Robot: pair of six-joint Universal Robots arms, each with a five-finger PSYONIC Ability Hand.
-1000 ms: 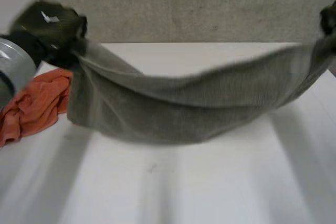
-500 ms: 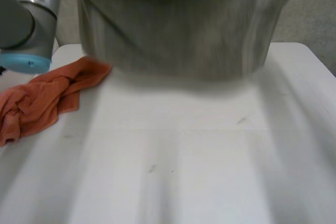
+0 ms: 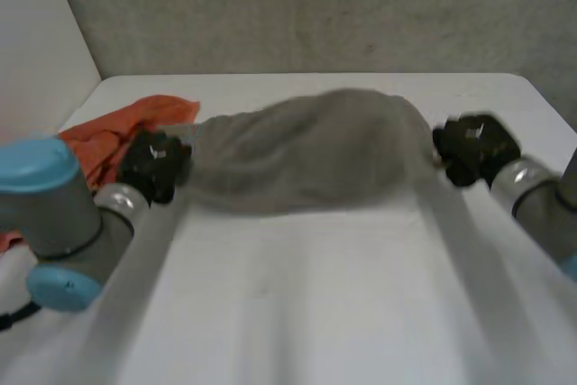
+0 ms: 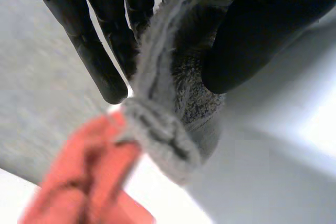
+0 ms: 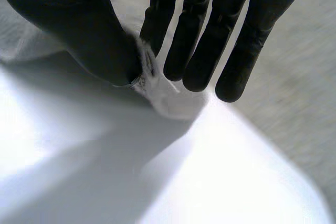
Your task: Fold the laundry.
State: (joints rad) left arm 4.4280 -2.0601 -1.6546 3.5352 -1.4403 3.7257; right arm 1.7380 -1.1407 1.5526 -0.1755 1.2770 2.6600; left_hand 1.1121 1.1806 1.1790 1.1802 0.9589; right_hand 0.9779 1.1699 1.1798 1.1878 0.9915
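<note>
The white table (image 3: 297,313) spreads from the near edge to a grey wall at the far side. Across its far half a grey towel (image 3: 306,151) is stretched from left to right between the two hands, its middle humped up in a rounded bulge. It is blurred, so I cannot tell whether its underside rests on the table.

The left arm (image 3: 63,223) reaches in from the near left and the right arm (image 3: 541,214) from the near right, each ending at one end of the towel.

A crumpled orange cloth (image 3: 117,128) lies on the table at the far left, just beyond the left hand and beside the towel's left end.

The left hand (image 3: 153,164) grasps the towel's left end. In the left wrist view this hand (image 4: 262,30) pinches a bunched, doubled-over edge of the towel (image 4: 173,93) between its thumb and its straight fingers (image 4: 105,51), with the orange cloth (image 4: 89,177) just past the fingertips.

The right hand (image 3: 473,146) grasps the towel's right end. In the right wrist view it (image 5: 79,30) nips a small corner of the towel (image 5: 168,98) between the thumb and the nearest of its fingers (image 5: 157,19), low over the table (image 5: 220,171)
</note>
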